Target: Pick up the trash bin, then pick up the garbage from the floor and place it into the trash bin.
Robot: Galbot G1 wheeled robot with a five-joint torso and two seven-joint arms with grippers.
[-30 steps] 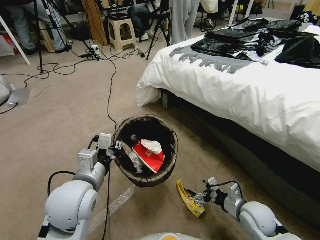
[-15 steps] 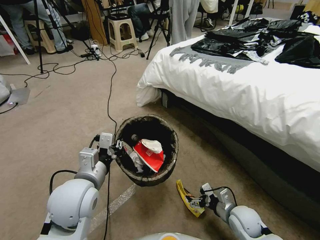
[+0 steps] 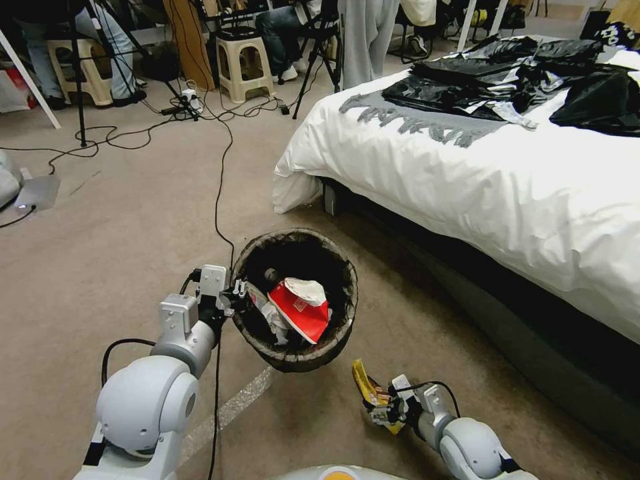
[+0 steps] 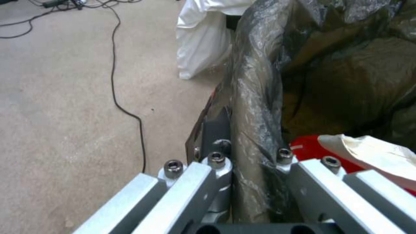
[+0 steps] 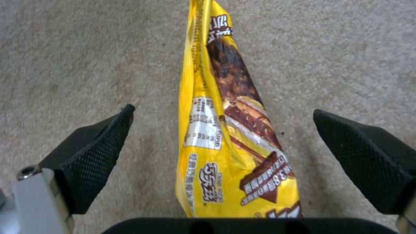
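**A:** What sort of room are you working in?

**B:** A bedroom with beige carpet [image 3: 120,220], a black cable [image 3: 218,200] trailing across it, and a bed [image 3: 467,180] with a white duvet on my right. The trash bin [image 3: 297,357] is off the floor, near the bed's corner, tilted a little toward me.

**A:** Who has the bin?

**B:** My left gripper [image 3: 235,293] does. Its jaws are clamped on the rim, with the dark liner [image 4: 255,97] pinched between them. Inside I can see a red-and-white carton [image 3: 300,310] and some white tissue [image 3: 272,327] already dropped in.

**A:** And the right arm?

**B:** Low over the carpet, just in front of and to the right of the bin. My right gripper [image 3: 380,412] has its jaws spread wide on either side of a yellow snack wrapper [image 5: 229,136]. The wrapper lies on the carpet between them, running lengthwise away from my wrist. Neither pad [image 5: 93,156] touches it.

**A:** So which step is this?

**B:** By my reckoning the bin is picked up and I'm collecting litter, with this wrapper as the piece in hand. I judge the next move calls for closing squarely on it, since thin, slippery film could fold or slide out. Then it needs lifting clear of the rim before release, while the left arm keeps the bin steady.
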